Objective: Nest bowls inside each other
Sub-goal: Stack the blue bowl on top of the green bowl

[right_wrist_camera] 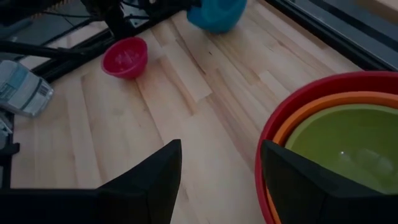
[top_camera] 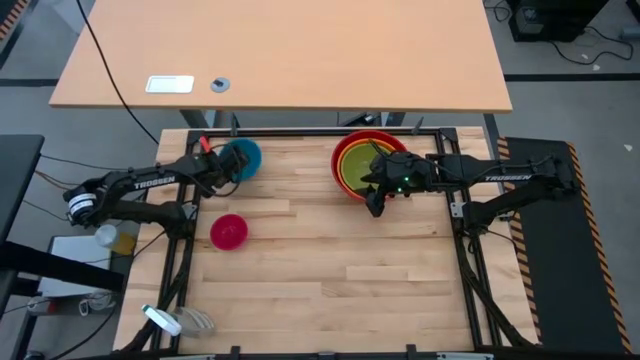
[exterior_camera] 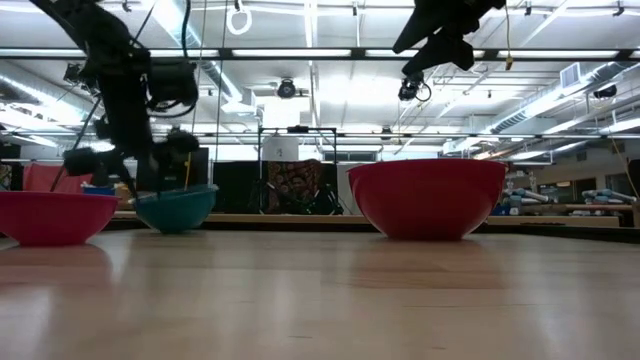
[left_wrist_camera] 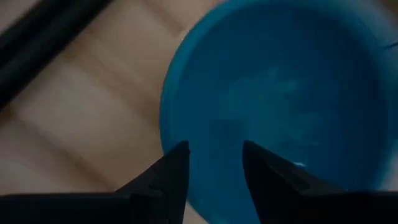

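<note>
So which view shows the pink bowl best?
The right wrist view: the pink bowl shows whole, its inside visible, alone on the wood. The high view shows it small from straight above. The low view cuts it off at the picture's edge. The left wrist view misses it.

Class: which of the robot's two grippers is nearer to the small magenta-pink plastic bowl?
Left. The left gripper is at the round blue plastic bowl, just behind the small magenta-pink plastic bowl. The right gripper hangs open beside the nested red bowl stack, across the table.
</note>
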